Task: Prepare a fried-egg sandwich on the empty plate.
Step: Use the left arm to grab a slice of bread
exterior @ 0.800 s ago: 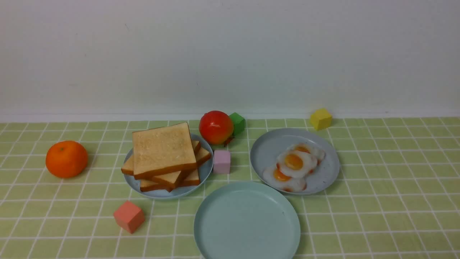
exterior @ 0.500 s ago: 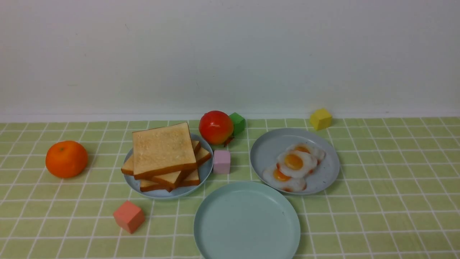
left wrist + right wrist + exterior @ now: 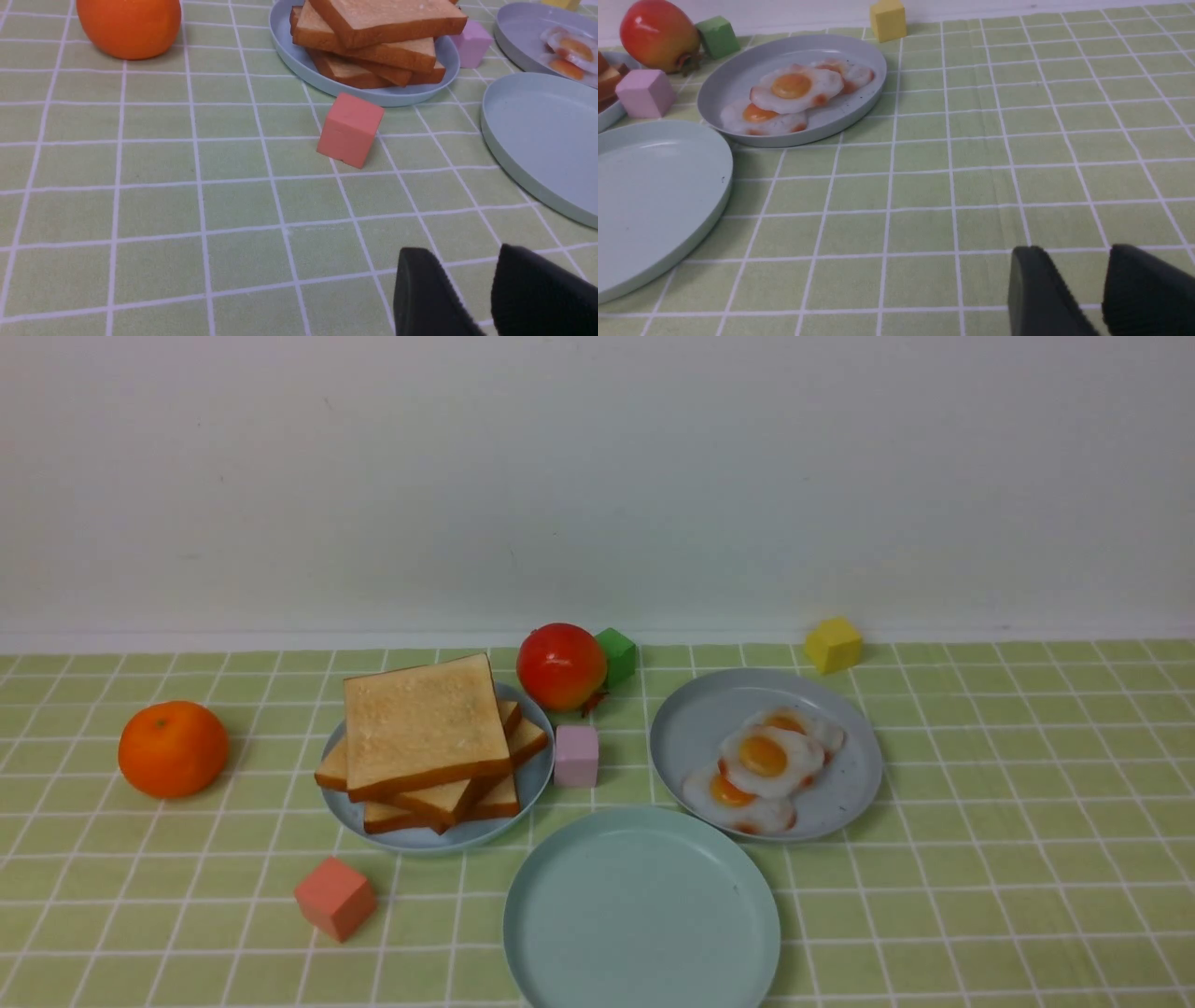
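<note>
I am seeing the toast slices [image 3: 420,723] ahead of my left pincer [image 3: 467,255], the nearer one. It and my right pincer [image 3: 1076,253] are standing partly open, holding nothing. The empty plate [image 3: 641,905] is sitting between them.

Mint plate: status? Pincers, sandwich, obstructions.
Open and empty: left pincer, right pincer. Bare: mint plate; toast, eggs not yet picked. No blocker; pink cube sits beside toast.

No visible change; everything lies as before.
</note>
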You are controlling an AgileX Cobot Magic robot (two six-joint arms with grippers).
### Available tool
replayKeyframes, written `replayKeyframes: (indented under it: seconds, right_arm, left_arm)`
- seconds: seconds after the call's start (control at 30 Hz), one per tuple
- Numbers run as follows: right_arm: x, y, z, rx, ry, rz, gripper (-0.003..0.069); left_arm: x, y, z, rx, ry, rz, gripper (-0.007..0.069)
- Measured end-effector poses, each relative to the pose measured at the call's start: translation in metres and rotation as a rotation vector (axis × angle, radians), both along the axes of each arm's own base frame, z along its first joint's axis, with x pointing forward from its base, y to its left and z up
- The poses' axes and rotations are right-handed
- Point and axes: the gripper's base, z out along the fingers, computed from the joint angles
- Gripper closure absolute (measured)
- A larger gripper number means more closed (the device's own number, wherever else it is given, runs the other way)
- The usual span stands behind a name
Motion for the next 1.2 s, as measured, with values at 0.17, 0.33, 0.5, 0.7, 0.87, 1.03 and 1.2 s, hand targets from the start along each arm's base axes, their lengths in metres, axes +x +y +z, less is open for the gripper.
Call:
replayKeyframes:
  seconds: [0.17,0.33,0.5,0.7,0.87,1.03,1.2]
  right_arm:
    - [0.0,-0.001,0.0,-0.037,-0.002,-0.003,0.0418]
    - [0.0,-0.002,0.0,-0.045,-0.003,-0.004,0.0418]
    - [0.0,-0.002,0.0,-0.045,-0.003,-0.004,0.0418]
    - [0.001,-0.002,0.001,-0.044,-0.019,-0.004,0.0418]
    - [0.004,-0.001,0.01,-0.036,-0.145,-0.007,0.0418]
    - [0.005,-0.001,0.021,-0.028,-0.264,-0.009,0.0418]
    - [0.005,-0.001,0.025,-0.025,-0.307,-0.01,0.0418]
  left_arm:
    - [0.0,0.001,0.0,0.035,-0.012,0.002,0.0386]
    - [0.001,0.002,0.0,0.048,-0.017,0.003,0.0386]
    - [0.001,0.002,0.001,0.049,-0.024,0.002,0.0386]
    - [0.002,0.001,0.005,0.04,-0.077,-0.005,0.0386]
    - [0.003,-0.002,0.016,0.002,-0.188,-0.022,0.0386]
    - [0.004,-0.004,0.024,-0.027,-0.277,-0.036,0.0386]
    - [0.004,-0.004,0.025,-0.029,-0.286,-0.037,0.0386]
